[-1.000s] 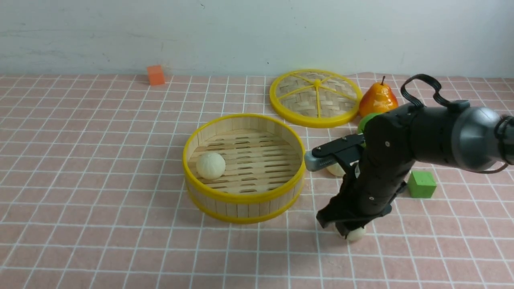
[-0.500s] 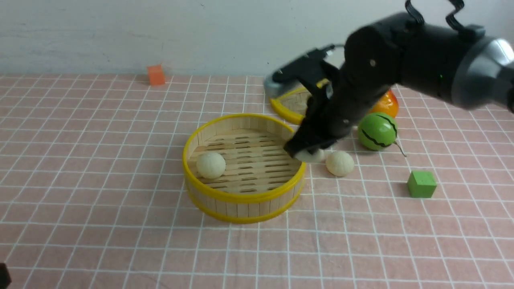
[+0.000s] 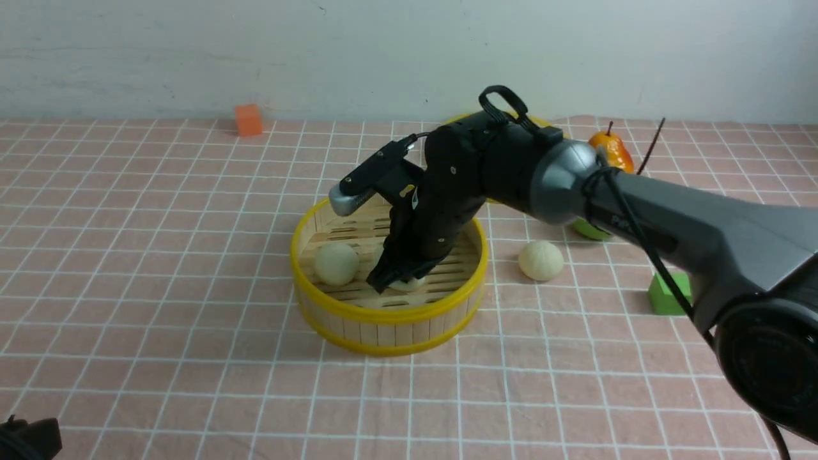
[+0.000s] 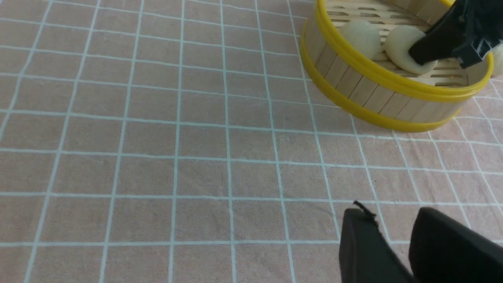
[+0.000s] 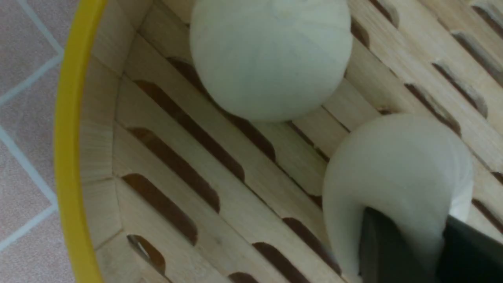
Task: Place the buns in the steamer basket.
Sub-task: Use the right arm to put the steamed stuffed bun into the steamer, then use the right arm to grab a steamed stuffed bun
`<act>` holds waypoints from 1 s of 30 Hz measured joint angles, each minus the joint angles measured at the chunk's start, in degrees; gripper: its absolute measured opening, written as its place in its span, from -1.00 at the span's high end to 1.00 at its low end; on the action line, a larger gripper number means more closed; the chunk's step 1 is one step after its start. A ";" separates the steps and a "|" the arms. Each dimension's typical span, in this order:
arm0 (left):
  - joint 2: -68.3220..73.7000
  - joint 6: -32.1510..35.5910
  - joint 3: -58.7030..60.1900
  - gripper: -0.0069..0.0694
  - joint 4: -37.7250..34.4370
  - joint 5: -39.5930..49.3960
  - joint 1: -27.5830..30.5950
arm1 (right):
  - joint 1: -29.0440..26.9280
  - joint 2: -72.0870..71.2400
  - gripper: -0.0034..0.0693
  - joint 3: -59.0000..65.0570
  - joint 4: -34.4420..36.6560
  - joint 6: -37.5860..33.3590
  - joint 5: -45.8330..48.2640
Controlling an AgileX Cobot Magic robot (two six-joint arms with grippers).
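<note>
**Right gripper down from the rim into the basket, bun in its grip**

Half a second ago the right gripper (image 3: 397,281) hung over the right-hand rim of the steamer basket (image 3: 383,316) with a bun in its grip. Now it is low inside the walls, near the middle of the slatted floor and towards the robot's side. A second ago it was out on the checked cloth (image 3: 160,255), in front of and to the right of the basket, closing on that bun.

Its dark fingers (image 5: 385,243) are clamped on the held bun (image 5: 393,173), one on each side, with the dough bulging out beyond the tips. In the left wrist view this bun looks to be down on the slats. A second bun (image 3: 337,263) lies just beside it, on the left half of the floor where it lay before; the two are close, but I cannot tell whether they touch.

The third bun (image 3: 541,260) has not moved; it lies on the cloth to the right of the basket, apart from its wall. The arm now covers most of the melon ball (image 3: 585,230) and part of the pear (image 3: 612,150). The green cube (image 3: 664,295) and orange cube (image 3: 248,119) sit as before.

The left gripper (image 4: 397,243) hovers over bare cloth well apart from the basket, with a narrow gap between its fingers and nothing in it.
</note>
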 joint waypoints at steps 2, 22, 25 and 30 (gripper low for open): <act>0.00 0.00 0.00 0.62 0.08 0.06 0.00 | 0.00 -0.22 0.21 -0.09 0.00 0.06 0.41; 0.00 0.00 0.00 0.86 1.98 -1.56 0.00 | -10.71 -6.78 -0.54 -6.86 -8.30 15.86 13.49; 0.00 0.00 0.00 0.86 2.03 -1.56 0.00 | -14.32 -2.40 -0.47 -6.86 -5.52 17.02 16.63; 0.00 0.00 0.00 0.86 2.74 -1.85 0.00 | -15.33 2.83 -0.44 -6.86 -4.72 17.25 17.05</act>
